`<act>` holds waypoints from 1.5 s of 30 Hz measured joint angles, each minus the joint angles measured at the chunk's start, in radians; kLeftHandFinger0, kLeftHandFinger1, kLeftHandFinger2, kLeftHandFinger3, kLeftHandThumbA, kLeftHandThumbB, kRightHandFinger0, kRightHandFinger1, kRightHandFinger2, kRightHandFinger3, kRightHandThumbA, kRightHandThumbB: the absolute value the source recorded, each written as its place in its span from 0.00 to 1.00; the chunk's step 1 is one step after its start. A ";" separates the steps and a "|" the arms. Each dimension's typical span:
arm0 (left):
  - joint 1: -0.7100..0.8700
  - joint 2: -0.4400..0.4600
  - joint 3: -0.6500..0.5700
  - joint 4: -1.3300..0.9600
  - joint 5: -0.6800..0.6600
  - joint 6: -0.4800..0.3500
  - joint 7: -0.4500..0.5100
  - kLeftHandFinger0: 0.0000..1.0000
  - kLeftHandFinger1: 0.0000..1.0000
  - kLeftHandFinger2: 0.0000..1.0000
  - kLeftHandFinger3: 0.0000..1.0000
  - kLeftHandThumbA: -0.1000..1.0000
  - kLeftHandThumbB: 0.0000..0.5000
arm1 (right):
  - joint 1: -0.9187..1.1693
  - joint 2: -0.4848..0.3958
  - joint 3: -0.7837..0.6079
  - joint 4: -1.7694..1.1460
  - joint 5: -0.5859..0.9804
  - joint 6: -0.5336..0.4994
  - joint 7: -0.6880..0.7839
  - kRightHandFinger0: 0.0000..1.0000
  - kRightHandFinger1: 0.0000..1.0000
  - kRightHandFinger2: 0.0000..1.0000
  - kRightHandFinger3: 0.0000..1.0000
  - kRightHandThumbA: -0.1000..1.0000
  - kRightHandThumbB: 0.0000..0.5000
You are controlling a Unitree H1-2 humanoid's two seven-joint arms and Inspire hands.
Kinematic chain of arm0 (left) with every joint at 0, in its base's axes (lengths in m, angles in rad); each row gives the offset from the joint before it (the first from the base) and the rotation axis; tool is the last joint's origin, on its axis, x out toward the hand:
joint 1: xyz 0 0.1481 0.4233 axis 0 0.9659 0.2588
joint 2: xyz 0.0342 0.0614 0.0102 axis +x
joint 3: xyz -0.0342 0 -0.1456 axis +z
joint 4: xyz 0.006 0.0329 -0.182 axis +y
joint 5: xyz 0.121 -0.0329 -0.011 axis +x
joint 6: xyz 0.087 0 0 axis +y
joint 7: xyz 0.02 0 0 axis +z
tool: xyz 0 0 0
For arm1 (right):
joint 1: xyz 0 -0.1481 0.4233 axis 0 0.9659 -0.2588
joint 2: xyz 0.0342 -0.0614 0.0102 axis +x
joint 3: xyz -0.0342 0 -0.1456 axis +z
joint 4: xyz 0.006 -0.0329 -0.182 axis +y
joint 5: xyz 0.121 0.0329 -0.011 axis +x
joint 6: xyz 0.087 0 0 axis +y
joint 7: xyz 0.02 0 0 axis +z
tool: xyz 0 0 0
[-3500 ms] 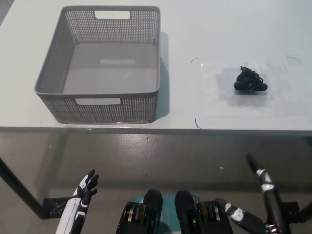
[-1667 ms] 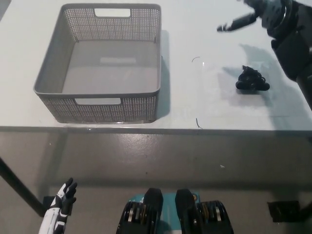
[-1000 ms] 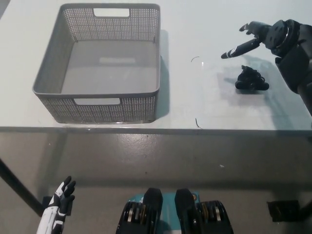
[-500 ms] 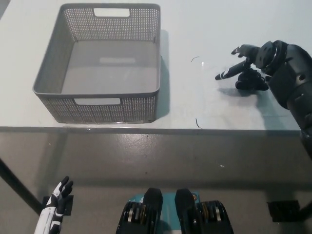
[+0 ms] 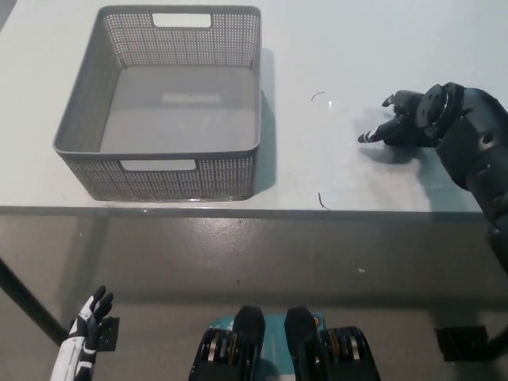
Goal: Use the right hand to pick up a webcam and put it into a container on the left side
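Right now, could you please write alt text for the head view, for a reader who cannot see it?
The robot's black right hand reaches down over a small black webcam on the white table, fingers spread, not yet visibly gripping it. An empty grey perforated plastic basket stands to the left on the table. The white left hand rests open below the table edge, lower left.

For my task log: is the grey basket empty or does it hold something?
Empty. The grey basket shows only its bare floor; nothing lies inside it.
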 measured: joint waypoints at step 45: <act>-0.021 0.000 0.006 0.007 0.000 -0.023 0.000 1.00 1.00 1.00 1.00 1.00 0.07 | 0.117 -0.048 -0.104 0.007 0.074 -0.136 -0.334 0.04 0.54 0.91 0.84 0.00 0.31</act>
